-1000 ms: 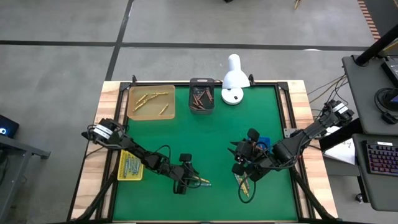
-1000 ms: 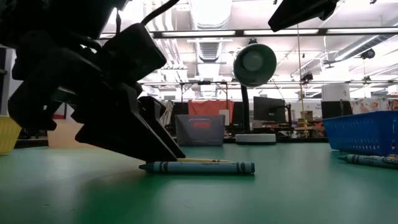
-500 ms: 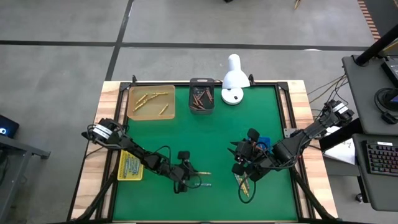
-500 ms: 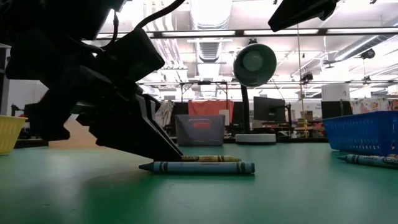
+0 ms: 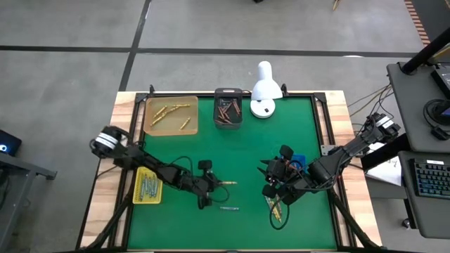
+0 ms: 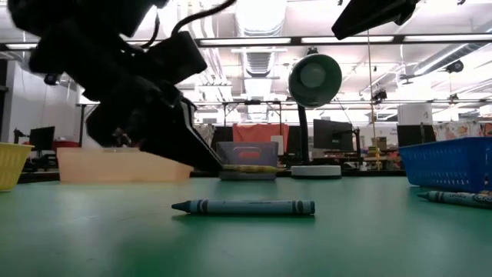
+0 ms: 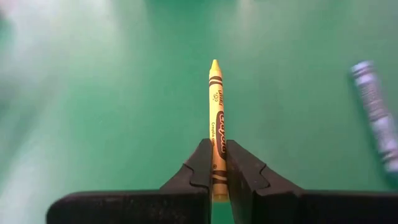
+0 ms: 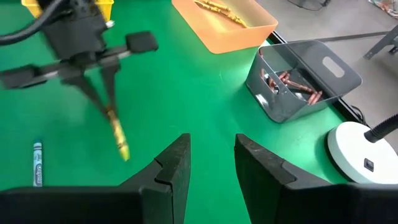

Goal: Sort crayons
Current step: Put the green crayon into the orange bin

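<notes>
Yellow crayon (image 7: 216,112) pinched, lifted clear for sorting.
My left gripper (image 7: 216,163) clamps its end; right gripper (image 8: 211,163) waits spread, right of centre.

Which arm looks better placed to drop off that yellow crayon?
The left. Its gripper is already shut on the yellow crayon, lifted off the mat. The right gripper is open and holds nothing.

A white desk lamp (image 5: 264,90) stands at the far edge of a green table (image 5: 246,151) on a grey floor (image 5: 70,42); ceiling strip lights (image 6: 238,41) brighten the workshop beyond.
</notes>
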Robot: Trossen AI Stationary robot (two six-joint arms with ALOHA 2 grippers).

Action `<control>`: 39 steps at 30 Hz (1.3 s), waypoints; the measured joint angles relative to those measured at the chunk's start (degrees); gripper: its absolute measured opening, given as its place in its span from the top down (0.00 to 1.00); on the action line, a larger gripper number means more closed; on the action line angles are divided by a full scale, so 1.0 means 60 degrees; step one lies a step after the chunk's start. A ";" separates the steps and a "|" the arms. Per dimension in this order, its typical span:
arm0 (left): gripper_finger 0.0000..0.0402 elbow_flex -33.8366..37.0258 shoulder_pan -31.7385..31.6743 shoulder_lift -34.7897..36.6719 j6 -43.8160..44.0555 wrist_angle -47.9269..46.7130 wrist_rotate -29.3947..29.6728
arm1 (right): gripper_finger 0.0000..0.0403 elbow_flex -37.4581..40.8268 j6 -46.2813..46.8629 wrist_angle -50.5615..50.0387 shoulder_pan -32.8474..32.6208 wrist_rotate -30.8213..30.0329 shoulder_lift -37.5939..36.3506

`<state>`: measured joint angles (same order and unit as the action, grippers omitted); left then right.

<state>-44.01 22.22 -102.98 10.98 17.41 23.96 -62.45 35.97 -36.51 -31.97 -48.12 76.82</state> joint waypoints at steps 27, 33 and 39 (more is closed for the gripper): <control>1.00 -0.0036 -1.0403 0.5880 -0.1171 -0.9135 -0.1125 | 0.72 0.0003 -0.0625 -0.0004 0.1116 0.0004 0.0000; 1.00 -0.0036 -1.1130 0.4819 -0.2093 -0.8929 -0.1164 | 0.72 0.0003 -0.1049 0.0000 0.1677 0.0024 0.0000; 0.97 -0.0036 -1.1126 0.4185 -0.2436 -0.8914 -0.0994 | 0.72 0.0003 -0.1160 0.0000 0.2236 0.0084 -0.0021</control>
<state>-44.23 -44.53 -77.87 -3.63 -36.07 18.00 -62.43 29.01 -36.51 -18.55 -47.61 76.69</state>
